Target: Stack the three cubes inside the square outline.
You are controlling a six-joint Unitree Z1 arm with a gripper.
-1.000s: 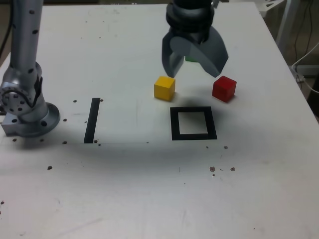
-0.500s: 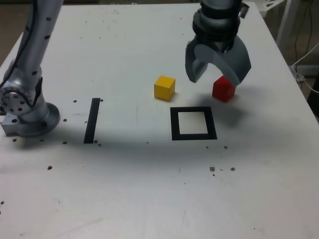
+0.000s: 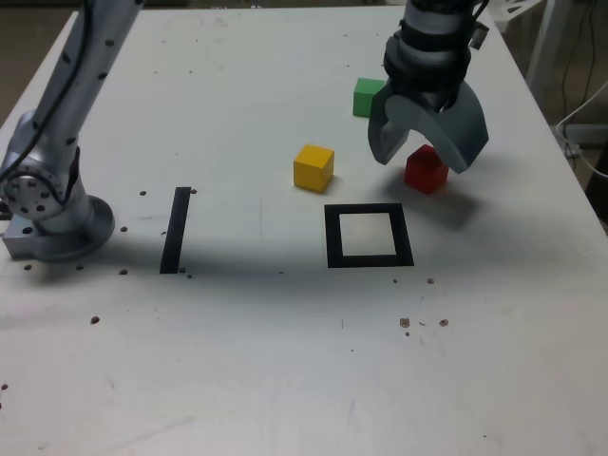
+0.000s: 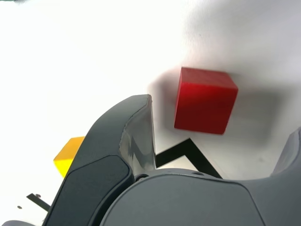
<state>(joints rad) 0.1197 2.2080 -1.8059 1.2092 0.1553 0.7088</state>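
Showing wide-open, empty fingers (image 3: 458,128) in both views; whole black square (image 3: 333,237) only in exterior view

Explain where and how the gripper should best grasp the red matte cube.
Probably grip two opposite upright faces of the red matte cube, coming from above: it sits flat on the white table, its sides look bare, and the open fingers already hover over it.

The arm over there is a pale grey metal tube (image 3: 90,81) dotted with dark round screws, with a black cable (image 3: 59,123) and a round grey base (image 3: 71,233). Its wrist section (image 3: 429,52) looks black, though it's blurry; the smooth grey hand (image 4: 141,155) has broad, curved fingers (image 4: 106,136).
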